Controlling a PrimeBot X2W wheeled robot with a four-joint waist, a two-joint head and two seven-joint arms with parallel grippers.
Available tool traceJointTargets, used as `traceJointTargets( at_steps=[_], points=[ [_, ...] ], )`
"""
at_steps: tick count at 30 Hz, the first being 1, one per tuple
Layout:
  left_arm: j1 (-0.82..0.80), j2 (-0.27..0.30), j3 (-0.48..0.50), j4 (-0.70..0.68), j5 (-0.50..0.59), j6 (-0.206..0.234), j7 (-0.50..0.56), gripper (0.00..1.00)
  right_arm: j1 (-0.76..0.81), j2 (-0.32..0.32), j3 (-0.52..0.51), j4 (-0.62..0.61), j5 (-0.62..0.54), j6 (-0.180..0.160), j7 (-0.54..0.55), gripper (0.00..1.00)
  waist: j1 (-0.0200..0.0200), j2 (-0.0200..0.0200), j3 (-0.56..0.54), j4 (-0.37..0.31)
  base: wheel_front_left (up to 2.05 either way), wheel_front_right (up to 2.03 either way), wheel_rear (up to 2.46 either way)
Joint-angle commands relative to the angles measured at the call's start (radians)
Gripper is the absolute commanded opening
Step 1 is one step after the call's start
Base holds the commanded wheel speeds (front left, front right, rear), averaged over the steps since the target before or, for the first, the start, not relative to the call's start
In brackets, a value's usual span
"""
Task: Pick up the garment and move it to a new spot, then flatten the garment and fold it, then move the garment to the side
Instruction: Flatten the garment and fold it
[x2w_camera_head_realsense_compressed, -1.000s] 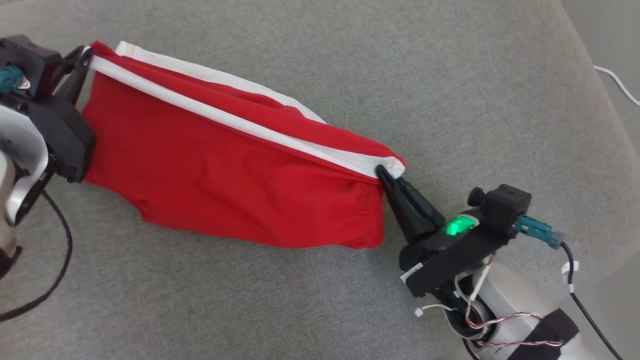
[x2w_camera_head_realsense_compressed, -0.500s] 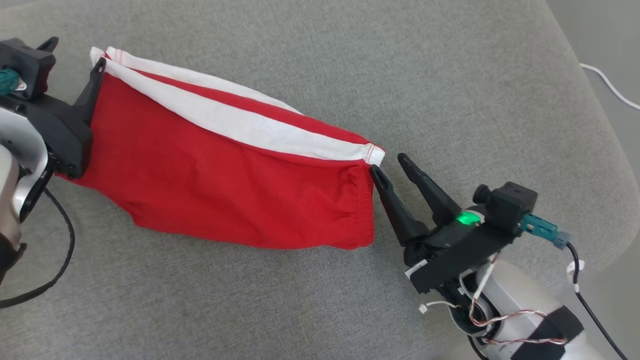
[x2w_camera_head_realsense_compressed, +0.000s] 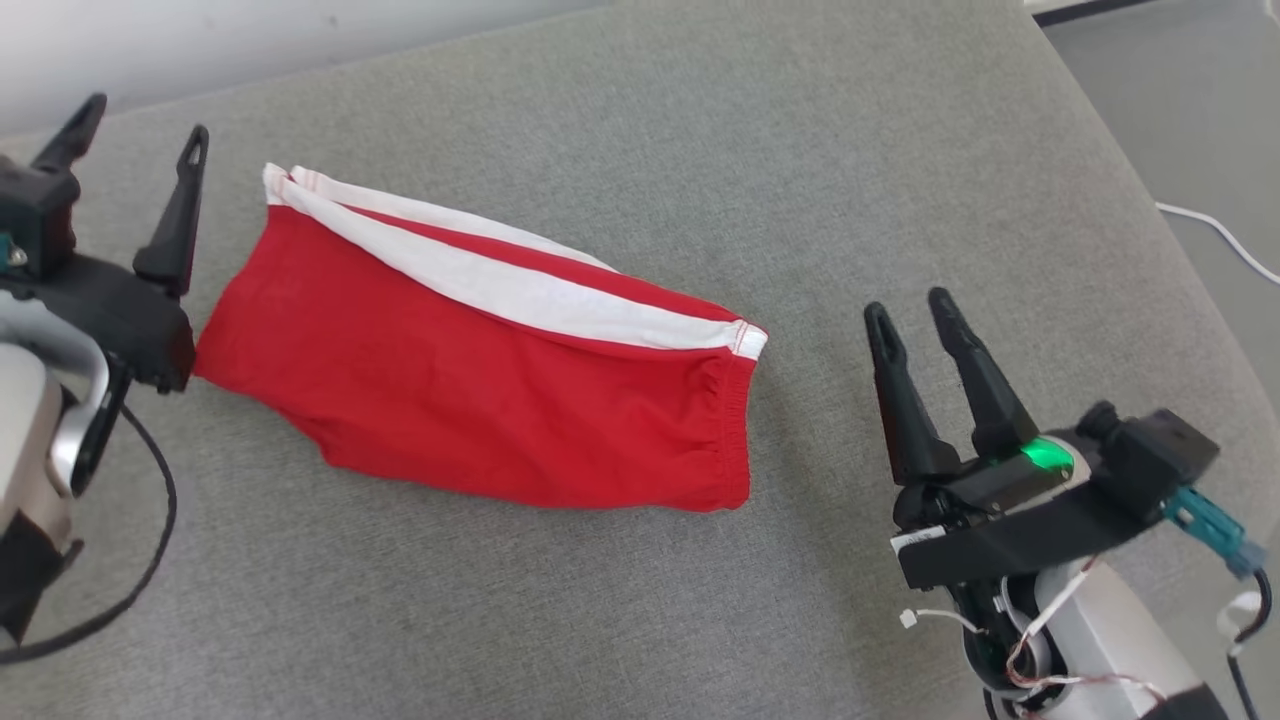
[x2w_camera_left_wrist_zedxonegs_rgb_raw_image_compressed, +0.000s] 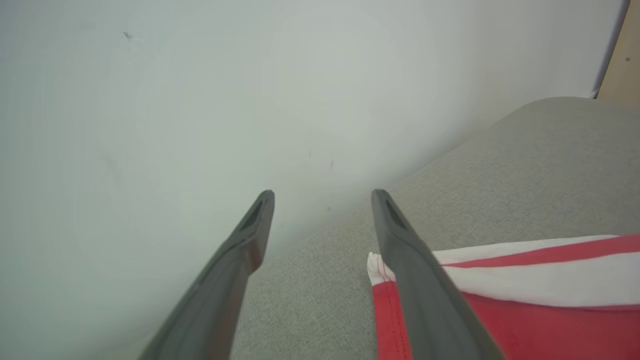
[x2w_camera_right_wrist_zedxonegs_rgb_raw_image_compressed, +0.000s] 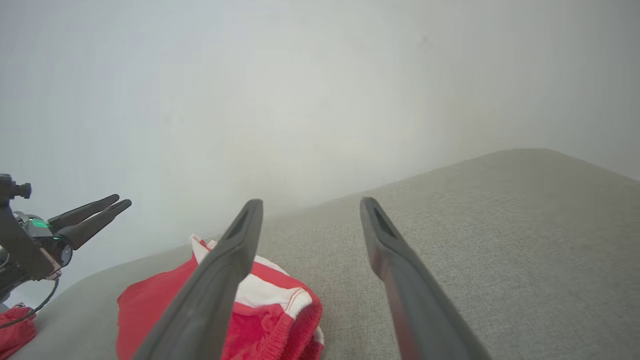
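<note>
Item: garment (x2w_camera_head_realsense_compressed: 480, 390), red shorts with a white side stripe (x2w_camera_head_realsense_compressed: 500, 285) and a gathered waistband (x2w_camera_head_realsense_compressed: 735, 430).
Location: slantwise across the middle of the grey upholstered surface (x2w_camera_head_realsense_compressed: 800, 150), between the two grippers, held by nothing.
Condition: drawn out long and mostly flat, apparently doubled leg over leg, with the stripe edge on the far side and slight puckers by the waistband.
Left side: left gripper (x2w_camera_head_realsense_compressed: 147, 116), fingers spread wide and empty, raised just beside the hem end. Whether its housing brushes the near hem corner is unclear.
Right side: right gripper (x2w_camera_head_realsense_compressed: 909, 304), fingers apart and empty, standing clear of the waistband end.
Reason for layout: one gripper at each end suits cloth pulled out lengthwise, and the open fingers leave it lying flat.
Stage, judged: flattening about done, with a further fold and the move aside yet to do.
Surroundings: pale wall (x2w_camera_left_wrist_zedxonegs_rgb_raw_image_compressed: 150, 100); white cable (x2w_camera_head_realsense_compressed: 1220, 235) beyond the surface's right edge.
</note>
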Motion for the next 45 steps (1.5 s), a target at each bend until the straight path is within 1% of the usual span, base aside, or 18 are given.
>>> traceJointTargets(
  at_steps=[1, 2, 5, 7, 10, 12, 13, 14, 17, 23, 27, 29, 33, 37, 38, 39, 41, 45],
  points=[
    [0.034, 0.003, 0.003, -0.007, -0.007, 0.004, -0.007, 1.0, 0.03, 0.029, -0.024, -0.016, -0.033, -0.002, 0.0, 1.0, 0.0001, 0.0, -0.016, 0.016, 0.0, 0.0, 0.0],
    [0.043, 0.008, 0.003, -0.008, -0.01, 0.006, -0.007, 1.0, 0.038, 0.031, -0.036, -0.028, -0.075, -0.002, 0.0, 1.0, 0.0001, 0.0, -0.017, 0.017, 0.0, 0.0, 0.0],
    [0.058, 0.014, 0.002, -0.016, -0.02, 0.006, 0.004, 1.0, 0.082, 0.085, -0.075, -0.052, -0.119, -0.002, 0.0, 1.0, 0.0001, 0.0, -0.011, 0.021, 0.0, 0.0, 0.0],
    [0.062, 0.022, -0.003, -0.02, -0.023, 0.001, 0.019, 1.0, 0.092, 0.103, -0.093, -0.068, -0.158, -0.002, 0.0, 1.0, 0.0001, 0.0, 0.001, 0.021, 0.0, 0.0, 0.0],
    [0.07, 0.034, -0.013, -0.031, -0.028, -0.004, 0.048, 1.0, 0.114, 0.139, -0.102, -0.078, -0.211, -0.002, 0.0, 1.0, 0.0001, 0.0, 0.016, 0.015, 0.0, 0.0, 0.0],
    [0.072, 0.045, -0.019, -0.036, -0.035, -0.012, 0.072, 1.0, 0.119, 0.152, -0.104, -0.083, -0.256, -0.002, 0.0, 1.0, 0.0001, 0.0, 0.024, 0.01, 0.0, 0.0, 0.0],
    [0.072, 0.045, -0.019, -0.036, -0.035, -0.012, 0.072, 1.0, 0.119, 0.152, -0.104, -0.083, -0.256, -0.002, 0.0, 1.0, 0.0001, 0.0, 0.024, 0.01, 0.0, 0.0, 0.0],
    [0.077, 0.052, -0.03, -0.042, -0.04, -0.02, 0.094, 1.0, 0.123, 0.165, -0.102, -0.083, -0.294, -0.002, 0.0, 1.0, 0.0001, 0.0, 0.03, 0.004, 0.0, 0.0, 0.0],
    [0.085, 0.059, -0.043, -0.047, -0.046, -0.028, 0.121, 1.0, 0.13, 0.176, -0.091, -0.082, -0.325, -0.002, 0.0, 1.0, 0.0001, 0.0, 0.034, -0.003, 0.0, 0.0, 0.0],
    [0.096, 0.085, -0.077, -0.069, -0.087, -0.049, 0.217, 1.0, 0.152, 0.204, -0.083, -0.049, -0.359, -0.002, 0.0, 1.0, 0.0001, 0.0, 0.036, -0.018, 0.0, 0.0, 0.0],
    [0.103, 0.097, -0.096, -0.086, -0.127, -0.054, 0.289, 1.0, 0.158, 0.215, -0.08, -0.03, -0.374, -0.002, 0.0, 1.0, 0.0001, 0.0, 0.038, -0.025, 0.0, 0.0, 0.0],
    [0.112, 0.093, -0.091, -0.092, -0.174, -0.055, 0.334, 1.0, 0.16, 0.218, -0.083, -0.024, -0.377, -0.002, 0.0, 1.0, 0.0001, 0.0, 0.038, -0.028, 0.0, 0.0, 0.0],
    [0.127, 0.106, -0.106, -0.096, -0.214, -0.056, 0.437, 1.0, 0.158, 0.221, -0.082, -0.016, -0.378, -0.002, 0.0, 1.0, 0.0001, 0.0, 0.036, -0.035, 0.0, 0.0, 0.0],
    [0.148, 0.106, -0.104, -0.102, -0.266, -0.04, 0.528, 1.0, 0.156, 0.22, -0.083, -0.013, -0.377, -0.002, 0.0, 1.0, 0.0001, 0.0, 0.033, -0.041, 0.0, 0.0, 0.0],
    [0.156, 0.103, -0.102, -0.105, -0.283, -0.039, 0.548, 0.95, 0.156, 0.219, -0.084, -0.013, -0.378, -0.002, 0.0, 1.0, 0.0001, 0.0, 0.031, -0.041, 0.0, 0.0, 0.0],
    [0.157, 0.104, -0.104, -0.114, -0.288, -0.037, 0.559, 0.34, 0.156, 0.217, -0.085, -0.014, -0.378, -0.002, 0.0, 1.0, 0.0001, 0.0, 0.03, -0.04, 0.0, 0.0, 0.0],
    [0.161, 0.108, -0.104, -0.132, -0.29, -0.032, 0.563, 0.0, 0.158, 0.215, -0.089, -0.014, -0.379, -0.002, 0.0, 1.0, 0.0001, 0.0, 0.027, -0.034, 0.0, 0.0, 0.0],
    [0.176, 0.088, -0.077, -0.167, -0.329, -0.019, 0.539, 0.0, 0.157, 0.205, -0.095, -0.016, -0.379, -0.003, 0.0, 1.0, 0.0001, 0.0, 0.014, -0.011, 0.0, 0.0, 0.0]
  ],
)
